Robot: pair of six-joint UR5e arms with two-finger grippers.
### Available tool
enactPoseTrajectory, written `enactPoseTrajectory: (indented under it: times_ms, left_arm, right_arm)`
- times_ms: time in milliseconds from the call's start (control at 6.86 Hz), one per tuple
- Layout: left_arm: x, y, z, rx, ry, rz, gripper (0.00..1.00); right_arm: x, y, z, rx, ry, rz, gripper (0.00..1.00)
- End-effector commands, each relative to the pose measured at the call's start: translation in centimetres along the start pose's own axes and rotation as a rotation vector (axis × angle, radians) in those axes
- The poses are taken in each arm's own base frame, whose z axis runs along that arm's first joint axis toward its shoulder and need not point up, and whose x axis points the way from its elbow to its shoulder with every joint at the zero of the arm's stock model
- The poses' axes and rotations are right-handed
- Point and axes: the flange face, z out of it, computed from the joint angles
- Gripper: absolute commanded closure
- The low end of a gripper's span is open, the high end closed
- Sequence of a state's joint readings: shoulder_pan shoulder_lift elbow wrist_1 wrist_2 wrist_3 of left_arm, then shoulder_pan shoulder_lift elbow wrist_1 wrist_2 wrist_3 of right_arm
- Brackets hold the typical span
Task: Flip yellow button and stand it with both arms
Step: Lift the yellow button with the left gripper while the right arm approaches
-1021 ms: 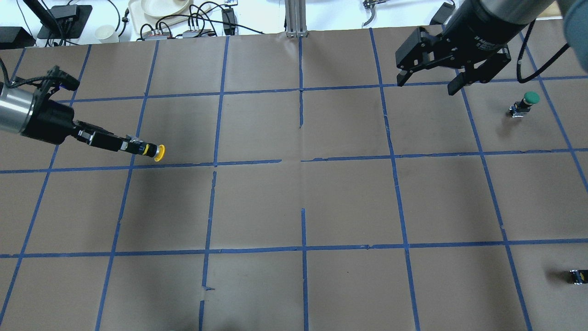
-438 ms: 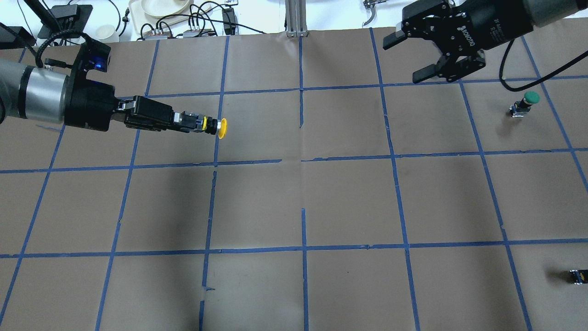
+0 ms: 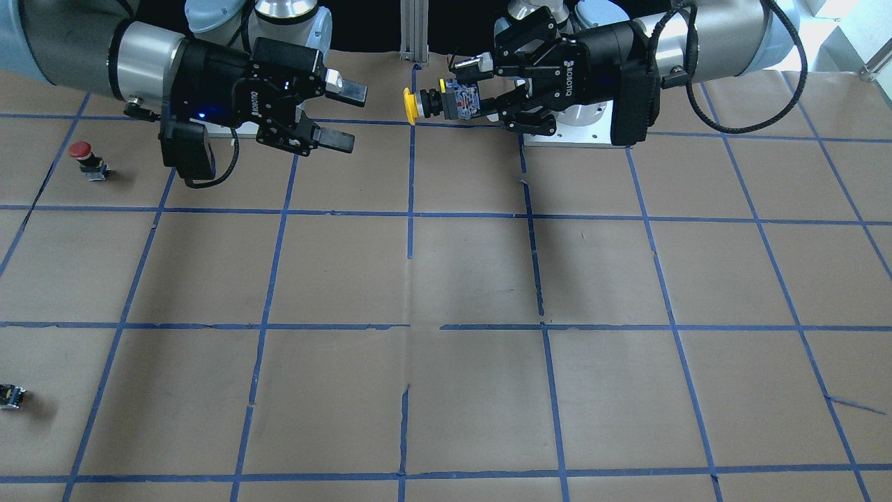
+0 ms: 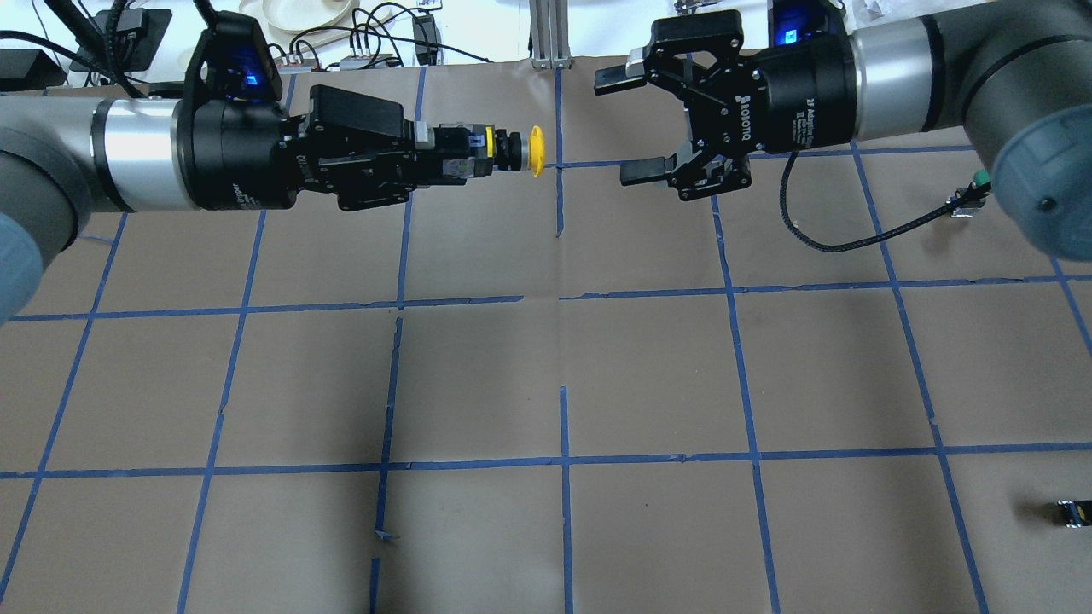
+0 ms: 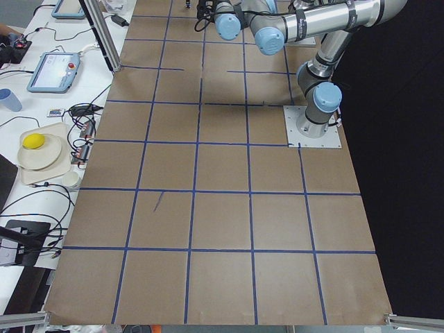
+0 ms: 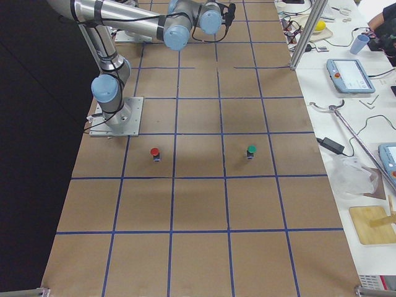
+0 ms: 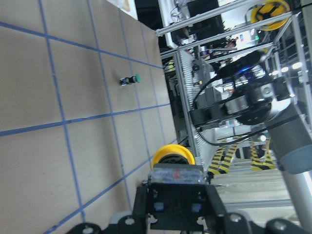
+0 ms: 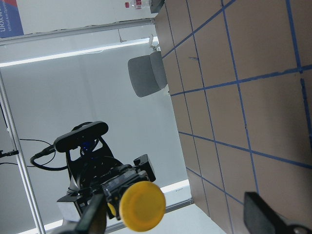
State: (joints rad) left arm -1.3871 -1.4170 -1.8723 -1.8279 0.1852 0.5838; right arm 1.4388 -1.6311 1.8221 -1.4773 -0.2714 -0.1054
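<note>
L hand (image 4: 452, 162) grips yellow button (image 4: 505, 151) by its body, sideways in mid-air over the worktop (image 4: 563, 358), cap facing the wide-open R hand (image 4: 627, 128) just opposite, prob. for a handover regrasp.

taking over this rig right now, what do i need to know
The left gripper is shut on the yellow button, gripping its body and holding it level in the air with the cap pointing at the right gripper.
The right gripper is open and empty, facing the cap with a gap between them.
Done: the button is off the table and presented for hand-over.
Left: the right gripper takes the button, the left lets go, then the button gets flipped and stood on the table.
</note>
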Motion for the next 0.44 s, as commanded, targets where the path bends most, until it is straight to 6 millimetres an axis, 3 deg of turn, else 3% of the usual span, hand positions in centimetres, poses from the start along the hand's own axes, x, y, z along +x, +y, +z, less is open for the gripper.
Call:
enactPoseTrajectory:
  times_ms: [0,292]
  left_arm:
    - [0.4,0.2,1.0,0.055,0.128,-0.052,0.99]
    - [0.4,0.3,1.0,0.053,0.125,-0.051,0.99]
  right_arm:
    - [-0.4,0.4,0.4,-0.006,-0.070,0.085,0.01]
    - [-2.0,-1.3,-3.3,0.069,-0.279,0.167,0.01]
